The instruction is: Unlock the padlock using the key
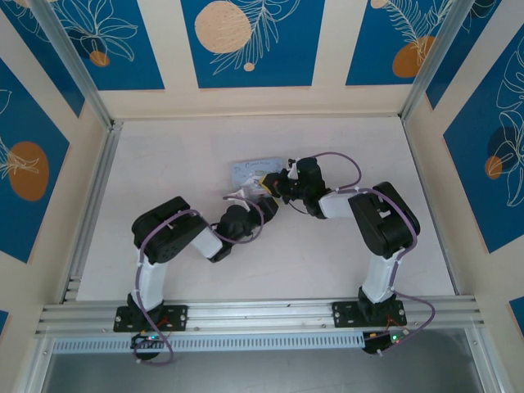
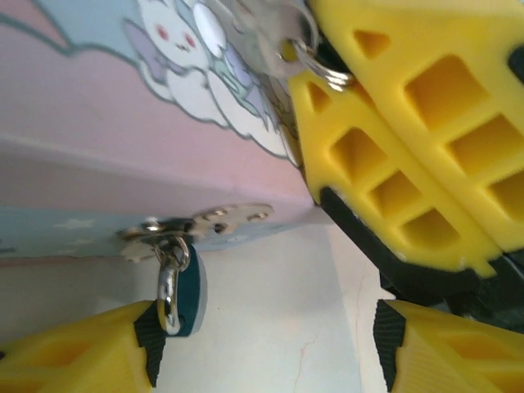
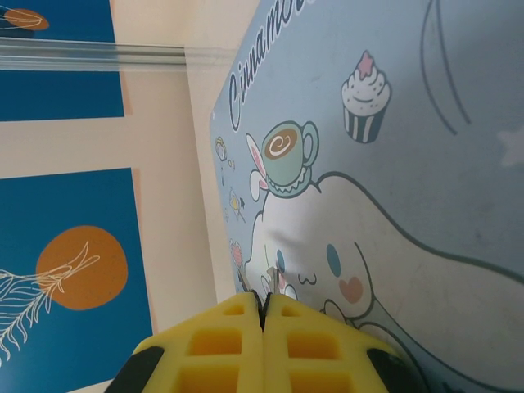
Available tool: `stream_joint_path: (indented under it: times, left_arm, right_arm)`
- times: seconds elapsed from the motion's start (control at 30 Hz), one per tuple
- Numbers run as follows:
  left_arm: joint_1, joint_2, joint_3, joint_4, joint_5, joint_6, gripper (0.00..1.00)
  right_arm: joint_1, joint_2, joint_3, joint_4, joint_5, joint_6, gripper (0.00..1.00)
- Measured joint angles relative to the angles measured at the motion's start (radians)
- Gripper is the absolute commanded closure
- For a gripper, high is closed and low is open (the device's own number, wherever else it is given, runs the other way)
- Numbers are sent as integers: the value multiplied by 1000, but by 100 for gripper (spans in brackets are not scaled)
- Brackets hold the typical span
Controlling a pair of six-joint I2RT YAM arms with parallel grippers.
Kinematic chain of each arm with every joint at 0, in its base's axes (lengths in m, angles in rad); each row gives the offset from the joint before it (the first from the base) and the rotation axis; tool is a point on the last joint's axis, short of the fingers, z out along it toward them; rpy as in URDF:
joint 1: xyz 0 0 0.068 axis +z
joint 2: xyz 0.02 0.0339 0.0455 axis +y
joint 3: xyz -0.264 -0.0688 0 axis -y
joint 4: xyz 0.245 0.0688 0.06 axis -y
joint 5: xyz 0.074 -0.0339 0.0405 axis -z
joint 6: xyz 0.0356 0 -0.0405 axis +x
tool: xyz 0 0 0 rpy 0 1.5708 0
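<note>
The small dark blue-grey padlock (image 2: pixel 191 288) hangs by its metal shackle from the silver hasp (image 2: pixel 201 221) on the front of the light blue cartoon tin (image 1: pixel 248 169). My left gripper (image 2: pixel 270 348) is open and straddles the space below the hasp. The padlock rests against its left pad (image 2: pixel 150 344). My right gripper (image 3: pixel 264 309) is shut on the key. The thin silvery blade (image 3: pixel 272 280) sticks out over the tin's lid. In the left wrist view the right gripper's yellow fingers (image 2: pixel 409 115) hold the key (image 2: pixel 274 37) and its ring above the padlock.
In the top view both grippers meet at the tin's near edge, left gripper (image 1: pixel 264 199) below right gripper (image 1: pixel 273 183). The white tabletop (image 1: pixel 180 155) is walled by patterned panels and aluminium rails (image 1: pixel 90 205).
</note>
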Motion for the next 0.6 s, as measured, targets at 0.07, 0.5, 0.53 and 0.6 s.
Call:
stream_joint_path:
  times: [0.07, 0.5, 0.53, 0.6]
  left_arm:
    - [-2, 0, 1, -13, -23, -23, 40]
    - [-3, -2, 1, -39, -90, -71, 46]
    - [-3, -2, 1, -39, -90, -71, 46]
    - [-3, -2, 1, -41, -91, -71, 46]
  right_arm:
    - [0, 0, 0, 1, 3, 6, 100]
    - [-39, 0, 64, -89, 1, 2, 100]
    - [-46, 0, 77, -101, 0, -2, 100]
    - [-57, 0, 105, -118, -2, -9, 100]
